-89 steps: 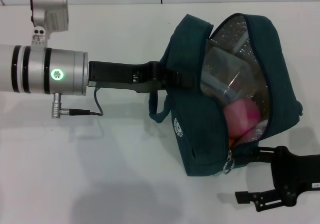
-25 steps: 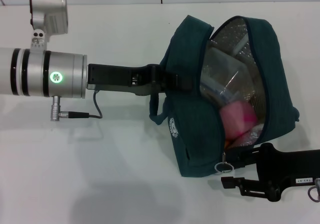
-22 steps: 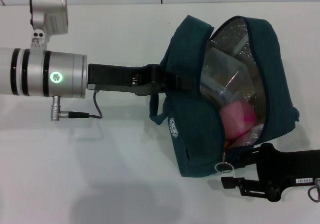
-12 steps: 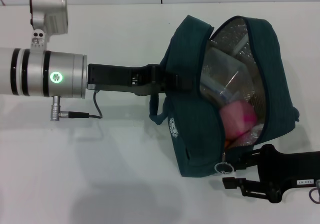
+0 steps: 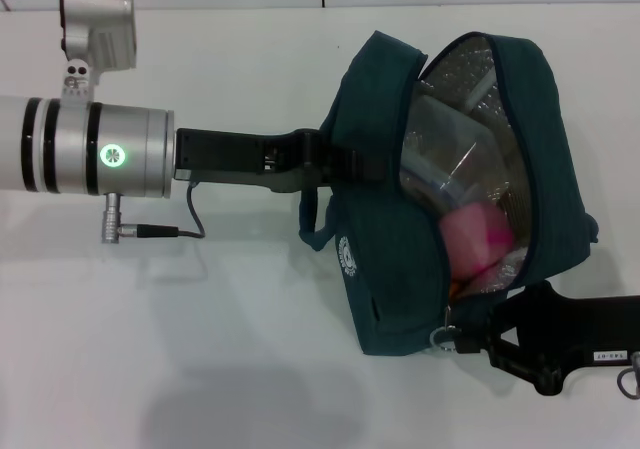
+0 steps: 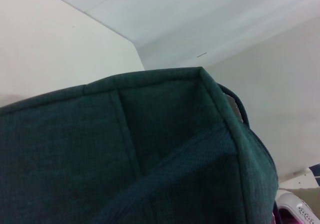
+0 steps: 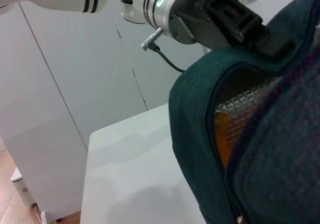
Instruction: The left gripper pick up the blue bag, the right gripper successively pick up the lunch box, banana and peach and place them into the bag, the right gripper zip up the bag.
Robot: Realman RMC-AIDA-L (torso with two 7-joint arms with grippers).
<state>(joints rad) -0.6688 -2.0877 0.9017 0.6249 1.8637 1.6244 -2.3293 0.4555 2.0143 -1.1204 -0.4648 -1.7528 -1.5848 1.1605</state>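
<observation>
My left gripper [image 5: 348, 160] is shut on the side strap of the blue bag [image 5: 385, 259] and holds it up, with its mouth open. Inside the silver lining lie the clear lunch box [image 5: 445, 149], the pink peach [image 5: 475, 234] below it, and an orange sliver of the banana [image 5: 455, 287] at the bottom. My right gripper [image 5: 465, 343] is at the bag's lower corner, its fingers closed at the zipper pull ring [image 5: 440, 338]. In the right wrist view I see the bag [image 7: 260, 149], the banana [image 7: 223, 140] inside the opening, and the left gripper [image 7: 235, 19] beyond.
A white table top [image 5: 200, 349] lies under the bag and both arms. The left arm's silver wrist [image 5: 100, 149] with its green light and a thin cable [image 5: 190, 214] stretches across the left side. The lower half of the left wrist view is filled by bag fabric [image 6: 125, 154].
The right gripper's fingers, spread apart beside the bag's lower corner before, have come together at the zipper pull ring. The left gripper and the bag have barely moved.
</observation>
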